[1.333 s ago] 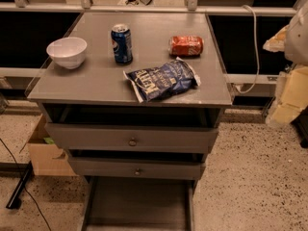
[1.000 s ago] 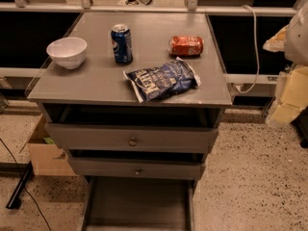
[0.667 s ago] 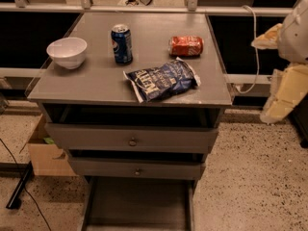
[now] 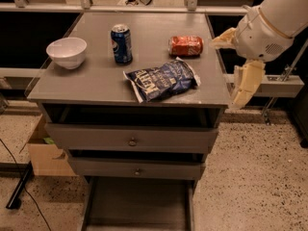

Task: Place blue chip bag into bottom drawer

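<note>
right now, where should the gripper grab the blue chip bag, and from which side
Probably from above, pinching across the blue chip bag at its puffy middle: it lies flat on the cabinet top. The gripper hangs open off the right edge.

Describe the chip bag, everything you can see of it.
The chip bag is dark navy crinkly foil with white lettering and pale crimped ends. It looks unopened and slightly puffed. It lies flat and skewed near the front edge of the cabinet top, right of centre. Only the top touches it; the soda can and red can sit apart behind it. The gripper hangs open past the right edge, clear of the bag.
</note>
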Controlling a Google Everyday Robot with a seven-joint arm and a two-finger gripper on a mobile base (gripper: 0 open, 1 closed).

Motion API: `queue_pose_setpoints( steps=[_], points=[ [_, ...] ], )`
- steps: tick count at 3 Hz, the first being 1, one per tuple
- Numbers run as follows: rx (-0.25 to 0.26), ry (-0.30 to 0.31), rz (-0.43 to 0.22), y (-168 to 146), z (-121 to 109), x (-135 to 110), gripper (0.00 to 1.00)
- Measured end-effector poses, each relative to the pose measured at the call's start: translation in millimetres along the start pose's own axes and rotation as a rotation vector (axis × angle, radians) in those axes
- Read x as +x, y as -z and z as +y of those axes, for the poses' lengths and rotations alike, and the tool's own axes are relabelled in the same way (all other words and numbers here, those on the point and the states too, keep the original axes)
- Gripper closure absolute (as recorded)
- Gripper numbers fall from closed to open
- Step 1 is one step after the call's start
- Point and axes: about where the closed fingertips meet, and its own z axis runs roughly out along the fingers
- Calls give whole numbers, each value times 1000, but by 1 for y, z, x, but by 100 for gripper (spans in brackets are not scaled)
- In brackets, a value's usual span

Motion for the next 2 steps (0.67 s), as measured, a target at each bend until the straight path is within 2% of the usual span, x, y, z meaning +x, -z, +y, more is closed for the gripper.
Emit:
queue_pose_setpoints(
  steps=[1, 2],
  points=[
    [-4, 10, -6, -3, -3, 0, 0],
    [-14, 49, -28, -12, -15, 0, 0]
  ],
)
